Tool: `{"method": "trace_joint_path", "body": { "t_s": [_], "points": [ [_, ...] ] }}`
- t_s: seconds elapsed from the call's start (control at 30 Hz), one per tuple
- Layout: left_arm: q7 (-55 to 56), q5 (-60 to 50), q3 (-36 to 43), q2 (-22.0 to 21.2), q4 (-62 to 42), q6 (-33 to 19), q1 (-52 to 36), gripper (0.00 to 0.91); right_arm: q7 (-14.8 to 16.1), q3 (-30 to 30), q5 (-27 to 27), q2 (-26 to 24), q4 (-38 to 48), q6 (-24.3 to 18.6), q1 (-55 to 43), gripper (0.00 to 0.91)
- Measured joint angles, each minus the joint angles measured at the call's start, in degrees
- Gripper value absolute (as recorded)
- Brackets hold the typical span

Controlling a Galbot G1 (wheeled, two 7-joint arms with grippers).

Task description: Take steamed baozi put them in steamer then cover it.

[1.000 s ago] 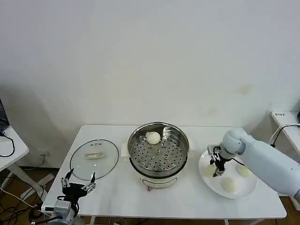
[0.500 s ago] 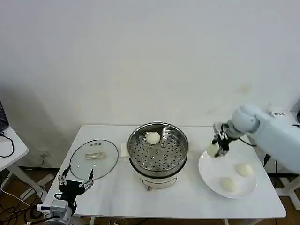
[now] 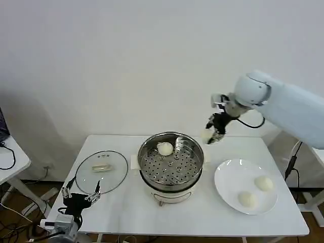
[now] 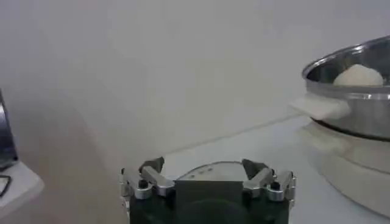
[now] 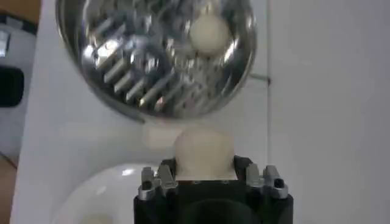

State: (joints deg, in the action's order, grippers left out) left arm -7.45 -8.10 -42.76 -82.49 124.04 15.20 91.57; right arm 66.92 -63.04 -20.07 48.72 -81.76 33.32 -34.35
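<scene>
Steel steamer: round shiny pot with a perforated tray, on a white base, at the middle of the white tabletop.
Baozi in steamer: one smooth cream-white bun on the tray, toward the far side.
Held baozi: pale round bun clamped in the right gripper, up in the air just past the steamer's right rim; from the right wrist it bulges between the fingers, beside the pot.
Plate: flat, white, right of the steamer.
Baozi on plate: two buns, one toward the right, one nearer the front, apart from each other.
Cover: clear glass lid with metal rim and cream oblong handle, flat on the tabletop left of the steamer.
Left gripper: raised above the tabletop's front left edge, near the cover, fingers spread, holding nothing.
</scene>
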Motion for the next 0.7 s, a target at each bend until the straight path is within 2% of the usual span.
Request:
{"method": "trace_joint_path", "body": {
  "t_s": [0.33,0.7],
  "points": [
    [-0.1,-0.2,-0.2,0.4,0.9,0.0,-0.9,0.907,-2.9,-4.0,-4.6,9.0,1.9,3.1,0.2,0.635],
    [0.1,-0.2,-0.7,-0.3,1.5,-0.1,-1.7,0.907,-3.8,-4.8,-4.7,18.5,6.9,4.1,3.9,0.635]
  ]
}}
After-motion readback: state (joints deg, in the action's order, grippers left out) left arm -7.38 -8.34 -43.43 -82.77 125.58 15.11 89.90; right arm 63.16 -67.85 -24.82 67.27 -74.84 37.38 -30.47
